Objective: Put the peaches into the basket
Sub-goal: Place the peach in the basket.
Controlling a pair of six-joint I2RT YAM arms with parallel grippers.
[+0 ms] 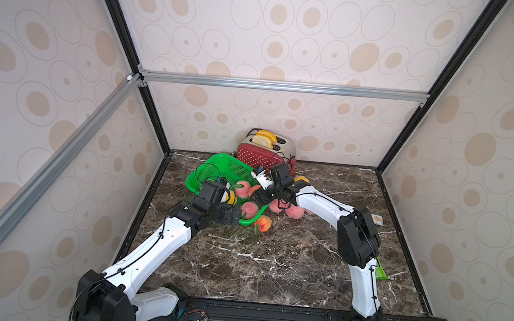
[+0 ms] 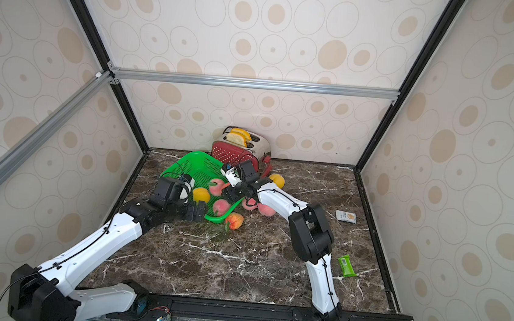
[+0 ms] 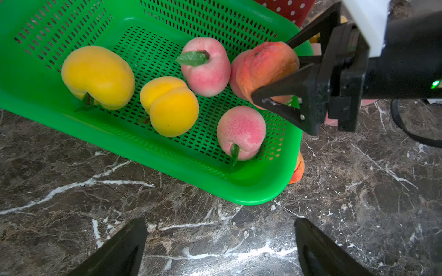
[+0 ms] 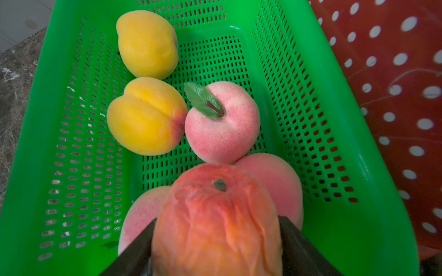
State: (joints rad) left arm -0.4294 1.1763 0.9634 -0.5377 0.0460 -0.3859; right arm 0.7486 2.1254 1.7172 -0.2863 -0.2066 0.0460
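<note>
The right pincer (image 3: 270, 70) clamps an orange-red peach (image 4: 215, 210) above the green basket (image 3: 167, 165), which sits near the worktop's (image 1: 272, 264) back edge holding other peaches (image 3: 241, 132); the left pincer (image 3: 220, 224) gapes beside its rim

The basket (image 3: 251, 191) is glossy plastic, the peaches (image 3: 241, 131) look matt and velvety, the tabletop (image 3: 358, 215) polished and stone-like.
</note>
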